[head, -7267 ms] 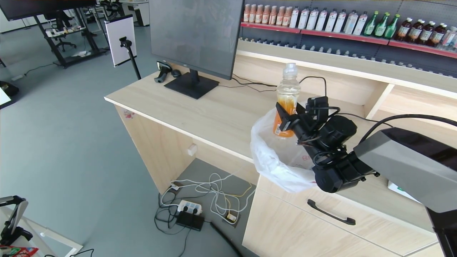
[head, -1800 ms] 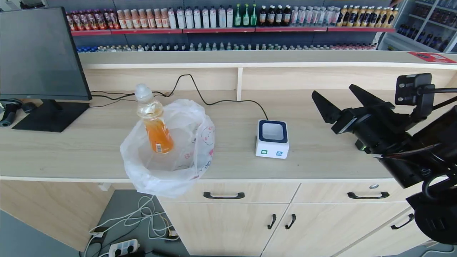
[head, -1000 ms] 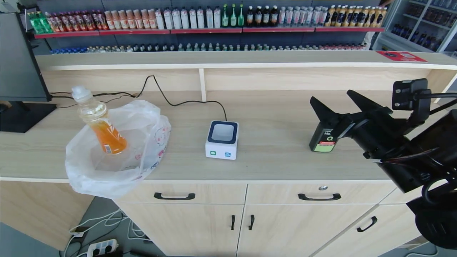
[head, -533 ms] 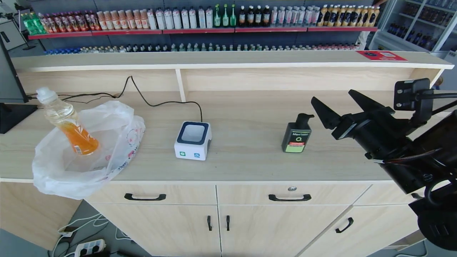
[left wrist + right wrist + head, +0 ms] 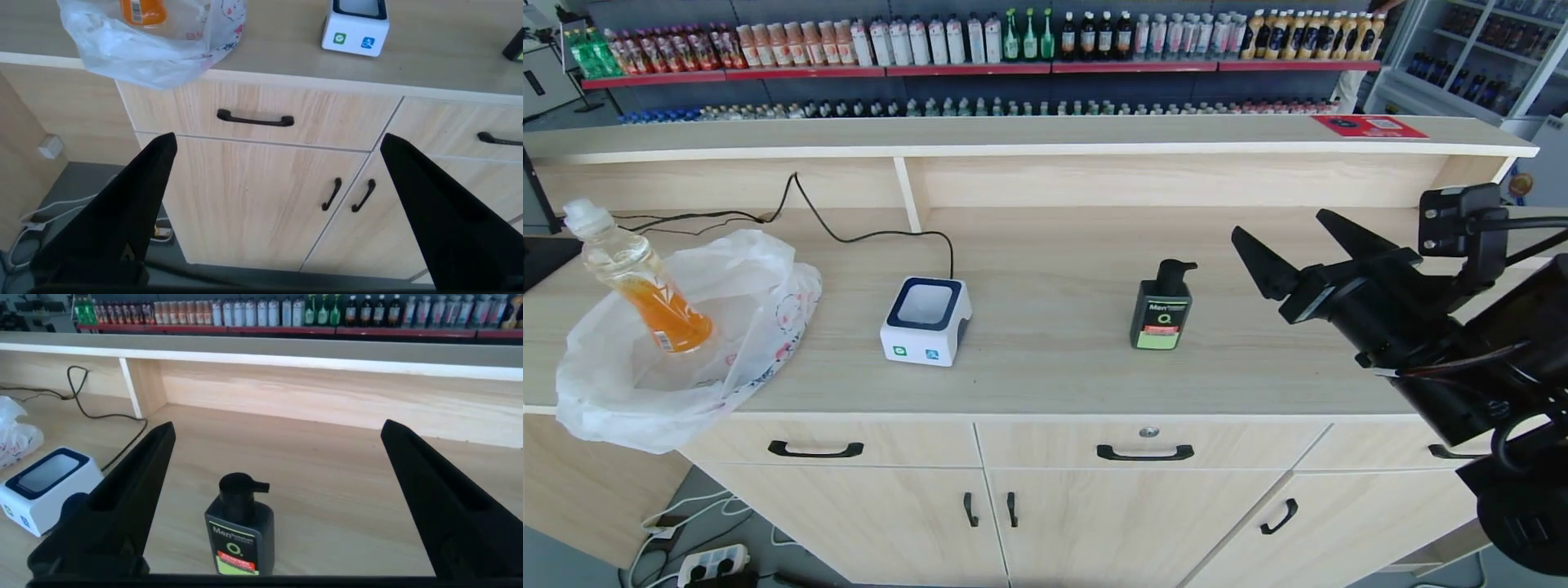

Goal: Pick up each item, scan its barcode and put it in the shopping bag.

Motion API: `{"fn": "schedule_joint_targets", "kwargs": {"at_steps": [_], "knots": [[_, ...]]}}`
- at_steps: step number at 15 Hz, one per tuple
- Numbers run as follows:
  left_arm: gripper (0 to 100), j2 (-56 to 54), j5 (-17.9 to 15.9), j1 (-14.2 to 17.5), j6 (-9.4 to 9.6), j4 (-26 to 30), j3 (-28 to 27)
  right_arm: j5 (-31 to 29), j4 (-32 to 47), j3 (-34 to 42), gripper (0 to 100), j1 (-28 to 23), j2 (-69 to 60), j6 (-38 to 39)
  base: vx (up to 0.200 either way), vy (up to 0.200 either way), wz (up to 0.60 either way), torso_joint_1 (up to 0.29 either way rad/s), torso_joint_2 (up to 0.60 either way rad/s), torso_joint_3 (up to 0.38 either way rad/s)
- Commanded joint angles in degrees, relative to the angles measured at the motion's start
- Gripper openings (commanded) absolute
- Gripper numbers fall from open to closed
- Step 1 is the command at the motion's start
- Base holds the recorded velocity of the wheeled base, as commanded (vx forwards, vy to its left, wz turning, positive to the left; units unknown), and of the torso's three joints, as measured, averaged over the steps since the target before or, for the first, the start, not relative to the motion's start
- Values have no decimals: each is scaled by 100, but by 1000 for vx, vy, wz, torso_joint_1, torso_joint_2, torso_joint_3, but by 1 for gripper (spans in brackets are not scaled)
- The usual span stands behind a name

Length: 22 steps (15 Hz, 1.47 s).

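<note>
On the worktop [image 5: 1045, 367], the dark pump bottle [image 5: 1162, 310] stood upright, ahead of and in line between the right gripper's [image 5: 1281, 224] wide-spread, empty fingers [image 5: 1258, 260], the nearer arm for the pick.

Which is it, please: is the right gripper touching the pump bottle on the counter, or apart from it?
Apart. The head view shows bare counter between the open right gripper and the upright pump bottle.
</note>
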Motion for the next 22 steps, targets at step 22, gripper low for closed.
{"fn": "schedule_joint_targets", "kwargs": {"at_steps": [22], "knots": [[100, -2, -1, 5, -4, -12, 0, 0, -14, 1105, 100, -741, 1059, -35, 0, 0, 82, 0, 0, 0]]}}
